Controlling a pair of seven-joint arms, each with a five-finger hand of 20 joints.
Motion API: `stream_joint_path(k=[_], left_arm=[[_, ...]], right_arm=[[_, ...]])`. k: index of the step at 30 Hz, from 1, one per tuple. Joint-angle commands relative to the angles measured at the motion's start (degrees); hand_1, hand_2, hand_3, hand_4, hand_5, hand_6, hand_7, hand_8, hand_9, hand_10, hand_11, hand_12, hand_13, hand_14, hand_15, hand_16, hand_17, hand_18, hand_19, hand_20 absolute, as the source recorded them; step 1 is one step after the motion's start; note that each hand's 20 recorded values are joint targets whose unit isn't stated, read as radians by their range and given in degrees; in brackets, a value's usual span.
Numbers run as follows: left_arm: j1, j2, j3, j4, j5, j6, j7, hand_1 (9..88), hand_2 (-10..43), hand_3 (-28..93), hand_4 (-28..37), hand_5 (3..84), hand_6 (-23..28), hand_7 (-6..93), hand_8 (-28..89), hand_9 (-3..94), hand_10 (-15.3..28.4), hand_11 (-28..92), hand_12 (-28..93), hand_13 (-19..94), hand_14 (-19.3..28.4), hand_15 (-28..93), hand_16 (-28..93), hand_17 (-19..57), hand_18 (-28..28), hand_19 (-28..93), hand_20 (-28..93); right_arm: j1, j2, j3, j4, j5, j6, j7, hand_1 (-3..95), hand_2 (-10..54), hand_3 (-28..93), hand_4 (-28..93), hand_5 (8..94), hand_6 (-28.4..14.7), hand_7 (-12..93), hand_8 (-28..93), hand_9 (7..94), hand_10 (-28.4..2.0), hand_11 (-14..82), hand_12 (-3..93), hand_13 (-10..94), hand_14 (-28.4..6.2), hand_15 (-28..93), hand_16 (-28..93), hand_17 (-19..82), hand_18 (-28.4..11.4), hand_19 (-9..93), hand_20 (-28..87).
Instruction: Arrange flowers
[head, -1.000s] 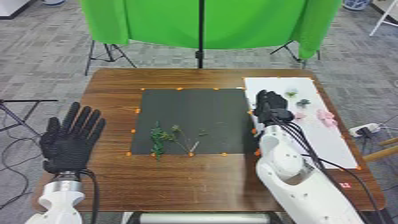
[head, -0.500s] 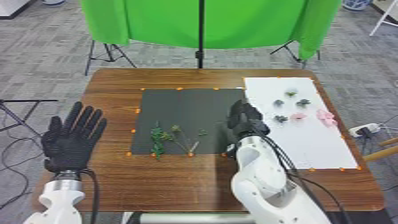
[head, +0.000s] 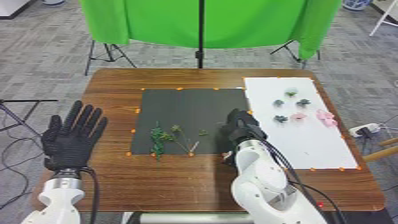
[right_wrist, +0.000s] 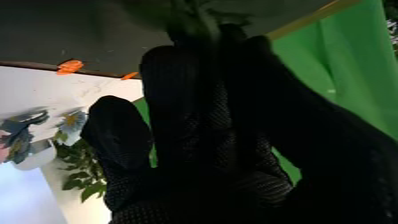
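Head view shows the right hand (head: 240, 125) over the dark mat (head: 191, 107), grasping or not I cannot tell, the left hand (head: 69, 150) released, and the leafy sprig (head: 158, 142) on this mat, so arranging greenery seems in hand, next needing gentle placement beside it.

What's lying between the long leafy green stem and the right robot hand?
Between the leafy stem and right robot hand, the head view shows thin sprigs and a small green piece on the dark mat.

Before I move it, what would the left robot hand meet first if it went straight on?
For the left robot hand, the way looks free over the table, though height is unclear.
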Motion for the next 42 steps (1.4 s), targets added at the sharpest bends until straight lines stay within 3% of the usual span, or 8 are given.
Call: stream_joint_path(k=[1, 9, 15, 17, 19, 21, 30, 42], left_arm=[[1.03, -0.28, 0.04, -0.1, -0.59, 0.11, -0.76, 26.4, 13.1, 76, -28.3, 42.9, 9.2, 10.3, -10, 37.9, 15.5, 17, 8, 29, 15.5, 30, -6, -7.3, 14.0, 29, 11], [1.74, -0.78, -0.52, -0.42, -0.6, -0.06, 0.01, 26.3, 13.2, 76, -28.3, 42.7, 9.1, 10.4, -10, 37.6, 15.4, 17, 8, 29, 15.6, 30, -6, -7.2, 13.9, 29, 11], [2.73, -0.98, -0.95, -0.85, -0.38, -0.03, 0.68, 26.1, 13.4, 76, -28.3, 42.5, 9.1, 10.2, -10, 37.5, 15.6, 17, 8, 28, 15.8, 30, -6, -7.2, 13.9, 29, 11], [3.05, -1.0, -1.03, -0.99, -0.51, 0.15, 0.82, 26.1, 13.4, 76, -28.3, 42.5, 9.0, 10.1, -10, 37.5, 15.5, 16, 8, 28, 15.8, 30, -6, -7.3, 13.9, 29, 11], [2.88, -1.07, -0.93, -0.96, -0.47, 0.15, 0.79, 26.1, 13.4, 76, -28.3, 42.5, 9.0, 10.1, -10, 37.5, 15.6, 16, 9, 28, 15.8, 30, -6, -7.3, 13.9, 29, 11], [2.73, -1.0, -0.77, -1.02, -0.42, 0.37, 0.73, 26.1, 13.5, 76, -28.3, 42.6, 9.0, 10.1, -10, 37.6, 15.7, 16, 9, 28, 15.8, 30, -6, -7.4, 13.9, 29, 11], [1.39, -0.96, 0.05, -0.58, 0.03, 1.33, 0.17, 26.1, 14.1, 76, -28.3, 42.9, 9.2, 10.0, -10, 37.8, 15.7, 17, 9, 28, 16.0, 30, -6, -7.6, 13.9, 29, 10], [0.88, -0.76, 1.09, -0.29, -0.35, 1.83, -0.86, 26.0, 14.4, 76, -28.3, 42.9, 9.2, 10.0, -10, 37.7, 15.6, 17, 9, 28, 16.0, 31, -6, -7.8, 13.9, 30, 10]], right_arm=[[-0.33, -0.29, -0.16, -0.19, -2.36, 2.79, 0.14, 41.9, -9.5, 88, -28, 57.4, -8.3, 42, -16, 61.9, -21.2, 23.9, 16.1, 63, -15.2, 71, 25, 42, -27.2, 93, 69], [-4.39, 4.25, 3.3, -6.87, 0.03, 2.12, -1.51, 36.4, -9.5, 86, -28, 55.0, -9.7, 41, -17, 56.6, -23.3, 22.2, 15.6, 59, -17.2, 71, 21, 42, -27.2, 93, 70], [-10.68, 8.78, 7.36, -12.8, 3.64, -1.16, -4.15, 37.4, -8.3, 81, -24, 68.3, -8.0, 34, 0, 66.4, -21.9, 22.5, 17.0, 62, -17.6, 71, 23, 40, -26.9, 93, 68], [-12.34, 9.59, 8.05, -13.72, 3.81, -2.31, -5.97, 35.8, -3.5, 81, -23, 75.4, -6.7, 33, 3, 70.8, -21.3, 26.4, 19.2, 62, -18.0, 72, 25, 39, -26.9, 93, 67], [-13.22, 10.02, 8.56, -14.49, 5.09, -4.41, -7.25, 34.2, -0.1, 81, -21, 80.4, -5.6, 33, -5, 73.2, -20.9, 29.5, 20.9, 62, -18.5, 73, 26, 39, -26.9, 93, 67], [-12.79, 9.74, 7.88, -14.21, 5.6, -5.15, -6.95, 33.0, 2.8, 81, -20, 87.0, -4.6, 32, -11, 76.0, -20.2, 32.1, 22.3, 61, -18.9, 74, 28, 38, -26.7, 93, 66], [-11.9, 9.13, 5.75, -13.75, 4.01, -9.24, -5.63, 31.1, 4.1, 81, -19, 93.3, -4.9, 21, -11, 75.0, -21.3, 24.8, 19.9, 55, -20.9, 74, 26, 35, -27.0, 93, 64], [-12.05, 7.42, 5.07, -11.83, 4.48, -12.28, -4.77, 30.7, 4.7, 80, -19, 92.1, -4.9, 17, -12, 71.2, -22.1, 18.3, 17.1, 53, -21.2, 72, 23, 34, -27.2, 93, 62]])
